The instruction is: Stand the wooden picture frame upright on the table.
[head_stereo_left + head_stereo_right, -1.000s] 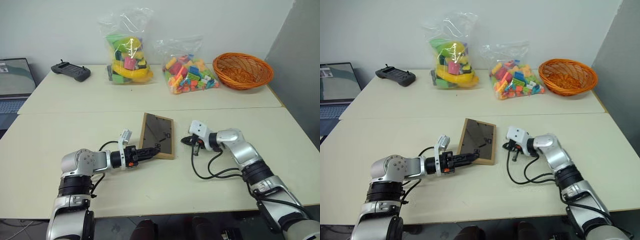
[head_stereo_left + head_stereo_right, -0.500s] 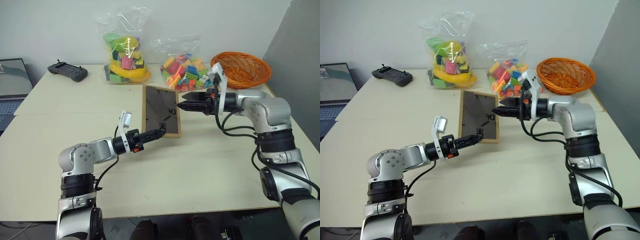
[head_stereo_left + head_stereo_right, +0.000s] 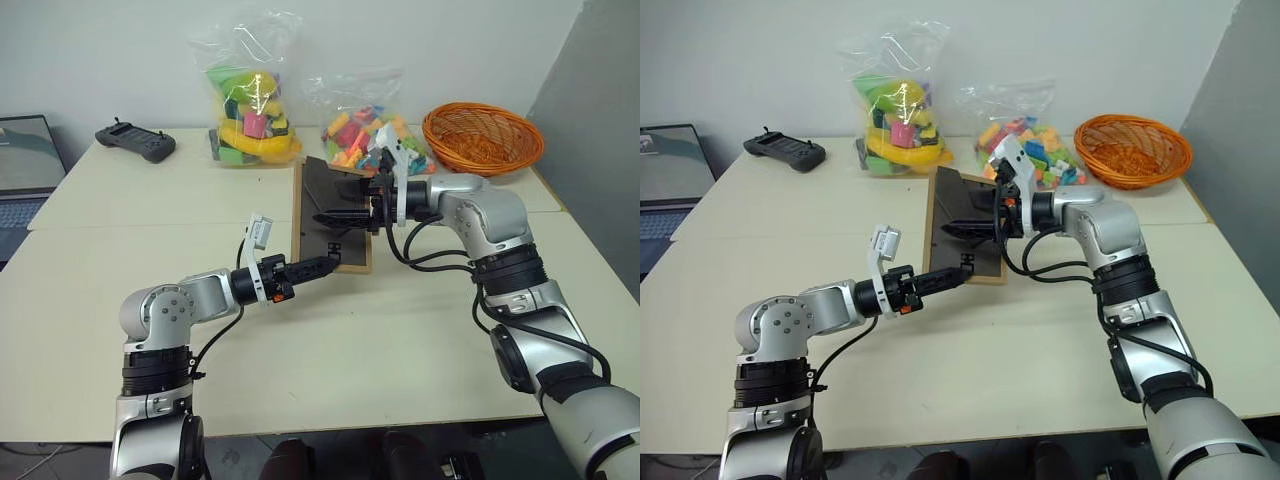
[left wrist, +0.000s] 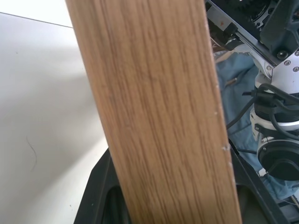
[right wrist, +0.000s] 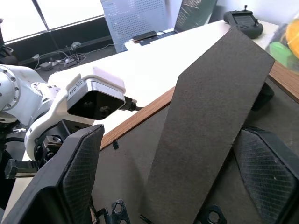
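The wooden picture frame is held, not yet upright, over the middle of the table, its dark back towards me. My left gripper is shut on its lower corner; the left wrist view has the light-wood edge running between the black fingers. The dark easel stand is swung out from the back. My right gripper reaches in from the right, open, with a finger on either side of the stand. The picture side faces away.
Along the far edge of the table sit a black controller, a bag of yellow toys, a bag of coloured bricks and an orange basket. A laptop stands off the left end.
The left gripper has lifted the frame up from lying on the table. The right gripper has risen, swung left to the frame's back and opened. The easel stand now hangs out.
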Motion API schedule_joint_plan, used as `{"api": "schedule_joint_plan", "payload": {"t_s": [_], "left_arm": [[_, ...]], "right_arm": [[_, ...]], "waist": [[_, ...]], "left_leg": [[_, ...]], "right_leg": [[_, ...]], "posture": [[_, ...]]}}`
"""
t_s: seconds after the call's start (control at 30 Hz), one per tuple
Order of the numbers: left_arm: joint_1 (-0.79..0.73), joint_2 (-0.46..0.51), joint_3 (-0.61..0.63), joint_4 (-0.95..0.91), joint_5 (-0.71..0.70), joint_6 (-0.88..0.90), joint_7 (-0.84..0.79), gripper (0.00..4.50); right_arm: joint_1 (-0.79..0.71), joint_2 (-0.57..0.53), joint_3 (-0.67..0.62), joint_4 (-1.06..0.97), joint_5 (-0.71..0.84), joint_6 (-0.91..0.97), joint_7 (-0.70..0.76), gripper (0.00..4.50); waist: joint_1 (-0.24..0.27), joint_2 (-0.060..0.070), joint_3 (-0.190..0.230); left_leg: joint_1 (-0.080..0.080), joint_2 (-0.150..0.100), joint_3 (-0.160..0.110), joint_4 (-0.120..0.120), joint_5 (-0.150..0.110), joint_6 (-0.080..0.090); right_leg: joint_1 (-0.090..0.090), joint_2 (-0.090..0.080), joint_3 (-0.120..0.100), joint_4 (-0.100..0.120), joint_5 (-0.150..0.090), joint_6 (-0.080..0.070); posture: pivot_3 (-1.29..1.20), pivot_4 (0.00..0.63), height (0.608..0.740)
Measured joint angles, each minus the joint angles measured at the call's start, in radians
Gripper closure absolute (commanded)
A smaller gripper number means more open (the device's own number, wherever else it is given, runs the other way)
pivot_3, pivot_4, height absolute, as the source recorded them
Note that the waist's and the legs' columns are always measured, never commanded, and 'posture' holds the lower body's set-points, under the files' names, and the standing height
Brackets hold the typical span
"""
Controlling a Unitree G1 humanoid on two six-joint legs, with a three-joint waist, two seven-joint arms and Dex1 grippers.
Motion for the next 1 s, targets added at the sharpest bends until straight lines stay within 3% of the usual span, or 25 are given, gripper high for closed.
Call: {"api": "schedule_joint_plan", "payload": {"t_s": [0.4, 0.6, 0.7, 0.83, 0.9, 1.0], "left_arm": [[0.014, 0.02, 0.012, -0.02, -0.073, 0.024, 0.028, 3.1], [0.015, 0.022, 0.012, -0.022, -0.098, 0.043, 0.049, 3.1], [-0.003, 0.023, 0.05, -0.005, -0.171, 0.107, 0.085, 3.1], [-0.026, 0.034, 0.138, 0.025, -0.27, 0.184, 0.15, 3.1], [-0.041, 0.034, 0.15, 0.032, -0.334, 0.234, 0.19, 3.1], [-0.042, 0.035, 0.176, 0.048, -0.424, 0.282, 0.254, 3.1]], "right_arm": [[0.112, -0.147, -0.076, -0.233, 0.166, 0.199, 0.037, 0.07], [0.165, -0.168, -0.089, -0.265, 0.149, 0.159, -0.027, 0.07], [0.239, -0.246, -0.059, -0.194, -0.018, -0.163, -0.051, 0.07], [0.316, -0.311, -0.019, -0.046, -0.242, -0.758, -0.06, 0.07], [0.317, -0.324, 0.021, 0.097, -0.398, -1.137, -0.168, 0.07], [0.296, -0.323, 0.075, 0.275, -0.642, -1.534, -0.392, 0.07]], "waist": [[0.0, 0.0, 0.0], [0.0, 0.0, 0.0], [0.009, -0.001, 0.001], [0.004, -0.002, 0.001], [-0.001, -0.002, 0.001], [-0.008, -0.002, 0.002]], "left_leg": [[0.0, 0.0, -0.001, 0.0, -0.002, 0.004], [0.0, 0.0, -0.001, 0.0, -0.002, 0.004], [0.0, -0.001, 0.0, 0.001, -0.002, 0.004], [0.0, 0.001, 0.003, 0.001, -0.001, 0.003], [0.001, 0.001, 0.004, 0.001, 0.0, 0.0], [0.002, 0.002, 0.006, 0.001, 0.001, -0.001]], "right_leg": [[0.0, 0.0, 0.0, 0.0, 0.0, 0.0], [0.0, 0.0, 0.0, 0.0, 0.0, 0.0], [0.001, 0.0, 0.0, 0.0, 0.0, 0.0], [0.001, 0.0, 0.0, 0.0, 0.0, 0.001], [0.001, 0.0, 0.001, 0.0, 0.0, 0.001], [0.0, 0.001, 0.002, 0.001, 0.0, 0.001]], "posture": [[0.0, 0.15, 0.74], [0.0, 0.15, 0.74], [0.0, 0.15, 0.74], [0.0, 0.15, 0.74], [0.0, 0.15, 0.74], [0.0, 0.15, 0.74]]}}
